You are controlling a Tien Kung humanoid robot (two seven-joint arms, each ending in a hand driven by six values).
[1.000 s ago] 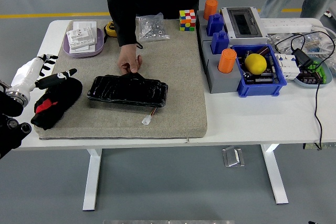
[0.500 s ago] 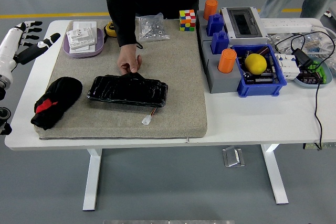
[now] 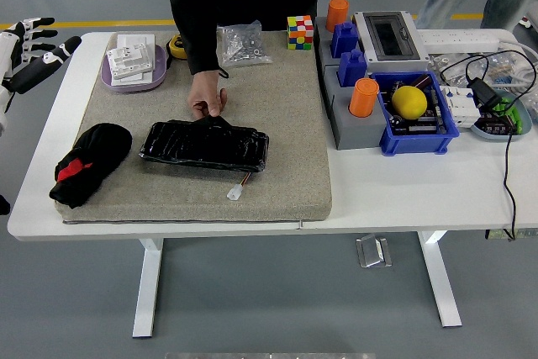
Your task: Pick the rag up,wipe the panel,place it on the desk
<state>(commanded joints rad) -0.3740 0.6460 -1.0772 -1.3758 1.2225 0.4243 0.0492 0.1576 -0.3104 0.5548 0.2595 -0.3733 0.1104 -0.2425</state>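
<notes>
The rag (image 3: pixel 87 163), black with a red patch, lay bunched at the left edge of the grey mat (image 3: pixel 286 124), its long axis slanting from near-left to far-right. Just to its right lay the panel (image 3: pixel 205 145), a long black slab stretched left to right across the mat, with a short wire and white plug at its near right corner. A person's hand (image 3: pixel 207 97) pressed down on the panel's far edge, as it had a second before.

What had changed was the left robot hand (image 3: pixel 29 52). A second earlier it hovered right over the rag; half a second ago it had lifted away to the far left. Now it sat further out, at the picture's left edge beyond the desk (image 3: pixel 403 199), well apart from the rag, white fingers spread and holding nothing. The rag and panel had not shifted.

A lilac tray (image 3: pixel 133 69) with white parts sat at the mat's far left corner.
</notes>
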